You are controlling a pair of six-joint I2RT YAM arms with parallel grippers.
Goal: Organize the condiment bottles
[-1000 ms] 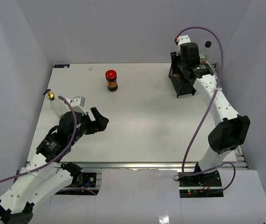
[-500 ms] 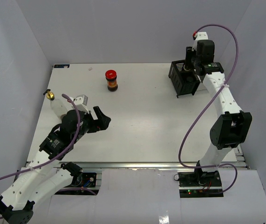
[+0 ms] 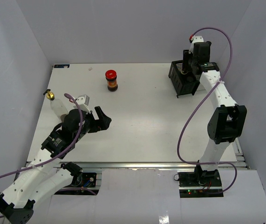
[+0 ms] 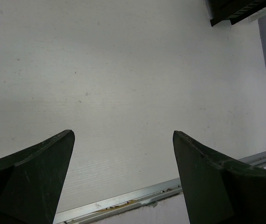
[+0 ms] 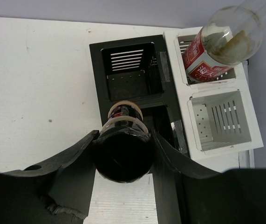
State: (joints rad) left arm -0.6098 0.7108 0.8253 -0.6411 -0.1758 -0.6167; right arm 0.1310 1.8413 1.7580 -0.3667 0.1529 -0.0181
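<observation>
**Four bottles in view**
One black-capped shaker [image 5: 123, 161] clamped in right gripper [image 5: 123, 136] over black rack [image 5: 97, 74]. One red-labelled bottle [image 5: 206, 58] leaning in far slot of white rack [image 5: 216, 86]. One red-lidded jar [image 3: 111, 80] far-centre on table [image 3: 146, 121]. One gold-topped bottle [image 3: 53, 100] at left edge, part hidden by left arm [image 3: 63, 135]. Left gripper [image 4: 122, 134] spread open, empty

I was running a lab test cell, no kitchen or shop: a bare white bench [image 3: 142, 121] boxed in by plain pale panels [image 3: 11, 70] at nine, twelve and three o'clock. An aluminium mounting rail [image 3: 137, 164] ran along the six o'clock edge, and a purple cable [image 3: 184, 134] looped loose over the bench at four o'clock.
</observation>
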